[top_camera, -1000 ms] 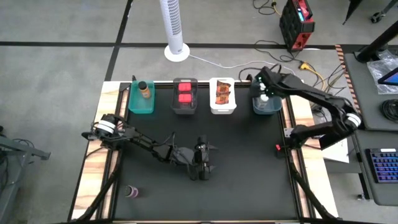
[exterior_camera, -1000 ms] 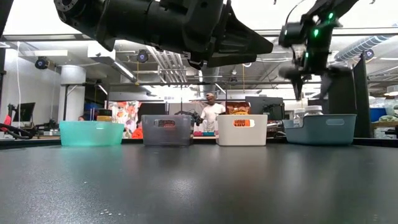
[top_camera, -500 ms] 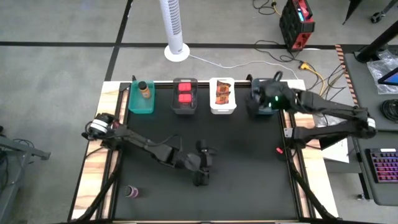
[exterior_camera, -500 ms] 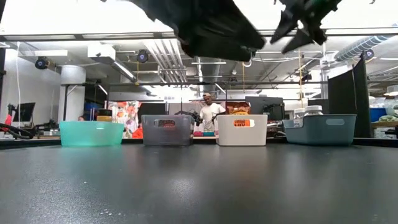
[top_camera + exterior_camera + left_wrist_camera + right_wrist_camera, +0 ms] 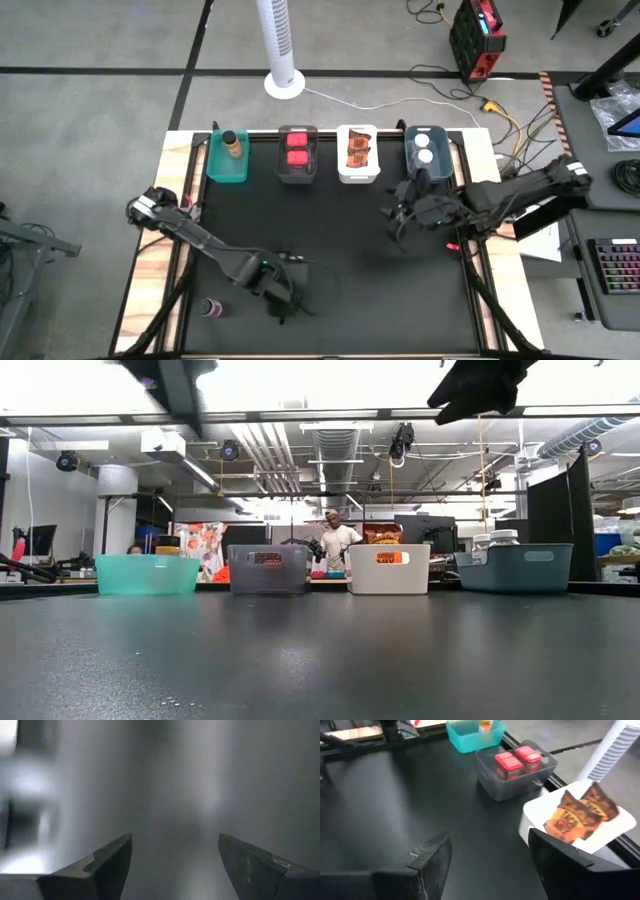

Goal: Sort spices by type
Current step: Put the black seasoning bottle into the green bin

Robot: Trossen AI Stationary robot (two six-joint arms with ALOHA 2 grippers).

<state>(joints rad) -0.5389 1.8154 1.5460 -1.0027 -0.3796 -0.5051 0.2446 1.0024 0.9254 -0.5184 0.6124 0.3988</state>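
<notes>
Although the left gripper (image 5: pixel 283 300) is blurred in the wrist view, its fingers stand spread over bare table (image 5: pixel 330 230), holding nothing. At twelve o'clock stand four bins: teal bin (image 5: pixel 227 158) with one brown bottle (image 5: pixel 233 144), grey bin (image 5: pixel 297 155) with two red tubs (image 5: pixel 297 150), white bin (image 5: pixel 359 153) with two orange packets (image 5: pixel 359 149), blue bin (image 5: pixel 427 152) with two white-capped jars (image 5: pixel 424 148). One purple bottle (image 5: pixel 212 309) lies at seven o'clock. The right gripper (image 5: pixel 397 215), over the blue bin a second ago, has drawn back toward three o'clock, fingers spread, empty.
</notes>
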